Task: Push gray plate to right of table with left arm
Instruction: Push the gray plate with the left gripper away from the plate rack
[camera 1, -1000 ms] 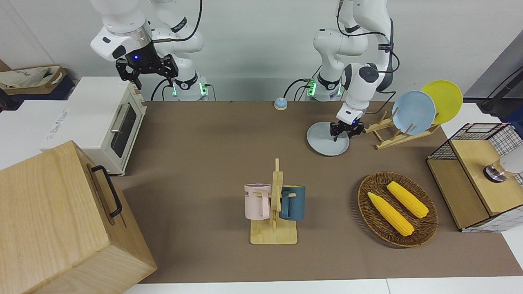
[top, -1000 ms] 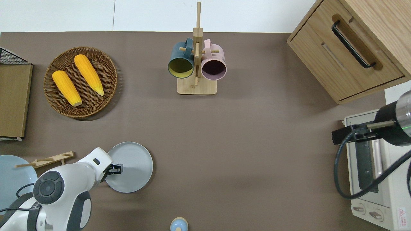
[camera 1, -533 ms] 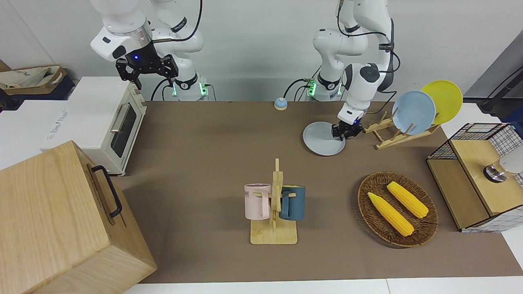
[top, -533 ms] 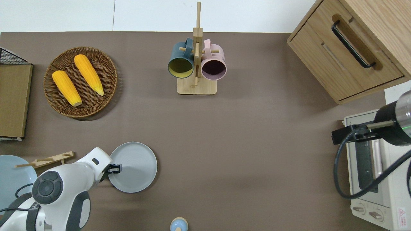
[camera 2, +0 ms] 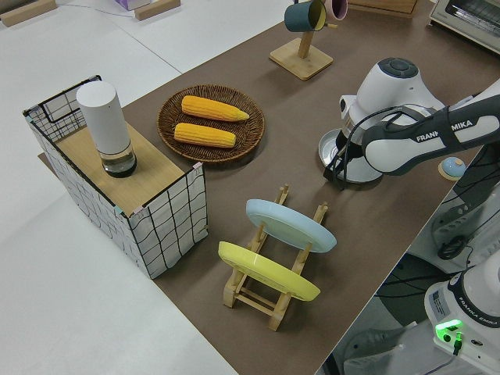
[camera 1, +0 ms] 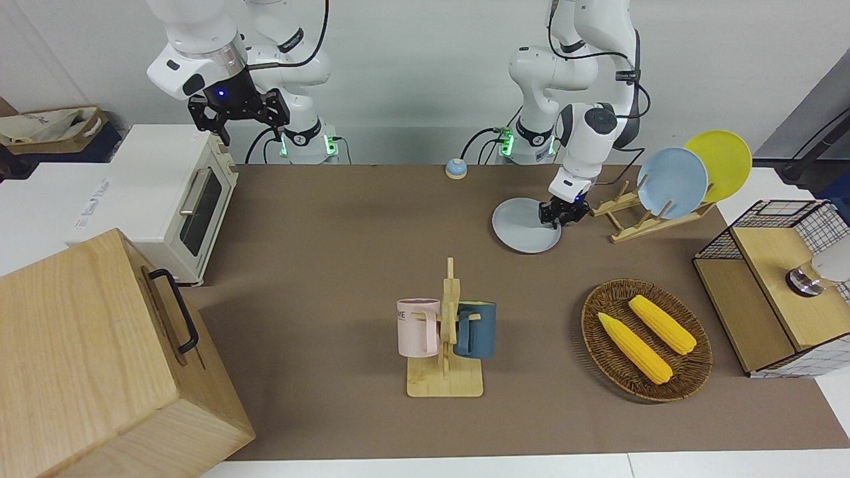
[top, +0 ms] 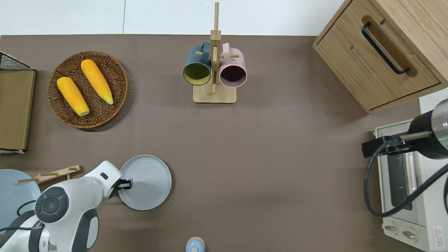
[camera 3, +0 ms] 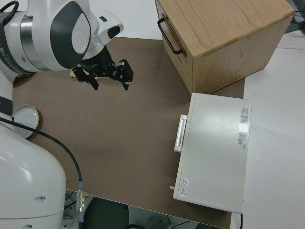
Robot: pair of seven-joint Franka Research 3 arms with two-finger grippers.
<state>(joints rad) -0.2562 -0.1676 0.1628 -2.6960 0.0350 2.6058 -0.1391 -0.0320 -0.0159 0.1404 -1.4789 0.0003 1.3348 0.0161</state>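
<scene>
Overhead view: gray plate [top: 147, 182] lies flat on the counter [top: 266, 168], toward the left arm's end and in the half nearer the robots, just beside the wooden plate rack [top: 49, 174]. Left gripper [top: 125, 183] sits low at the plate's rim, on the side facing the left arm's end of the counter. So the whole plate lies from the fingers toward the right arm's end, which is the push direction; contact side looks correct. Plate is round, so there's no long axis to line up; the push line should pass near its centre or it will likely spin off sideways.

Whether the fingers touch the rim or rest just inside it, I cannot tell, but they are nearly closed.

Left arm is clearly the nearer one; right gripper [camera 1: 238, 114] is parked with fingers spread.

Path toward the toaster oven [top: 407, 182] looks open. Mug stand [top: 214, 93] is well apart, farther from the robots. Small blue bell [top: 195, 245] is nearer the robots.
</scene>
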